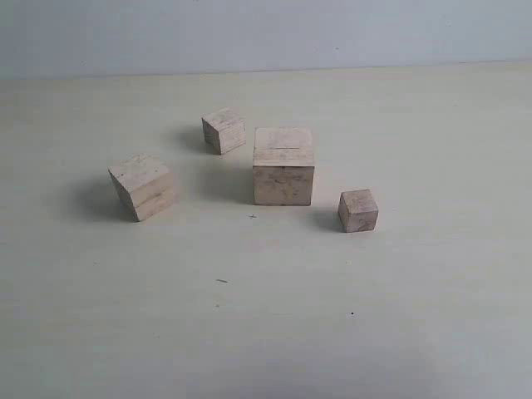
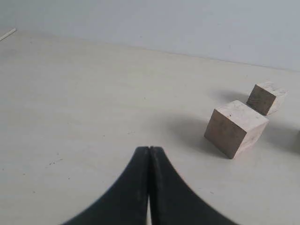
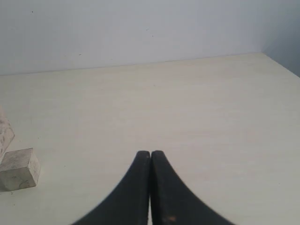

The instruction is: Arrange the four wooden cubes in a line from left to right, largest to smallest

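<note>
Four pale beige, unpainted wooden cubes of graded sizes stand on a smooth cream-coloured counter [image 1: 249, 332], each one apart from the others. In the exterior view the largest cube [image 1: 283, 170], with a thin slit on its top face, is just right of the centre of the frame. The second largest cube [image 1: 144, 187] is at the middle left, well apart from it and turned at an angle. The third cube [image 1: 224, 130] is in the upper middle, up and left of the largest cube, near it but not touching. The smallest cube [image 1: 358, 210] is at the lower right of the largest cube, with a small gap between them. From left to right the order is second largest, third, largest, smallest, and they do not make one line.

The left wrist view shows the black curved left fingers [image 2: 136, 192] pressed together with nothing between them. The second largest cube [image 2: 236, 128] and, beyond it, the third cube [image 2: 266, 97] are well apart from the tips. The black right fingers [image 3: 136, 192] are also fully closed and hold nothing. The smallest cube [image 3: 18, 169] lies to one side of them, not touching.
</note>
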Tool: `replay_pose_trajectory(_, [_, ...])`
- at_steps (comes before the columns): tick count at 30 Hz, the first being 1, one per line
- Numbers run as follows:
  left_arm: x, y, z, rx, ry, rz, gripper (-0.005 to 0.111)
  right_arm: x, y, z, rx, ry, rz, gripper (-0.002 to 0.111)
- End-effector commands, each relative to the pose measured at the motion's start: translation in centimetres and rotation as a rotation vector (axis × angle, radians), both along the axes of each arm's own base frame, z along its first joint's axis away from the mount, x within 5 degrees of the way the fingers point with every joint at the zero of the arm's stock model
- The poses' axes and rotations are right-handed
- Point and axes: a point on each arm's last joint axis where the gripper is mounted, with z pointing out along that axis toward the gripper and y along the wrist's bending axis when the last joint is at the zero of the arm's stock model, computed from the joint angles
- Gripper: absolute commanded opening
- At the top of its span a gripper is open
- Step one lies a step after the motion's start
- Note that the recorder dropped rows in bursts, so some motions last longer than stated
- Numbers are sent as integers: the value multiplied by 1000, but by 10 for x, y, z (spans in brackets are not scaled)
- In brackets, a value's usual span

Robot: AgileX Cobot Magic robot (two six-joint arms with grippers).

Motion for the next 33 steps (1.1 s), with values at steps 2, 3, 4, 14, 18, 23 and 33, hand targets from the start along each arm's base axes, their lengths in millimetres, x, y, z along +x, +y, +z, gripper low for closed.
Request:
replay_pose_trajectory(2, [0, 0, 0, -5, -10, -5, 0, 0, 0, -1, -5, -9, -5, 0])
replay_pose_trajectory(3, [0, 0, 0, -5, -10, -5, 0, 0, 0, -1, -5, -9, -5, 0])
replay_pose_trajectory(4, [0, 0, 0, -5, -10, -5, 0, 0, 0, -1, -5, -9, -5, 0])
replay_pose_trajectory(14, [0, 0, 0, -5, -10, -5, 0, 0, 0, -1, -5, -9, -5, 0])
replay_pose_trajectory(18, [0, 0, 0, -5, -10, -5, 0, 1, 0, 4, -1, -61, -7, 0])
replay_pose_trajectory(23, [0, 0, 0, -5, -10, -5, 0, 3, -1, 22, 40, -254, -14, 0])
replay_pose_trajectory(33, [0, 0, 0, -5, -10, -5, 0, -5, -4, 62, 176, -628, -37, 0])
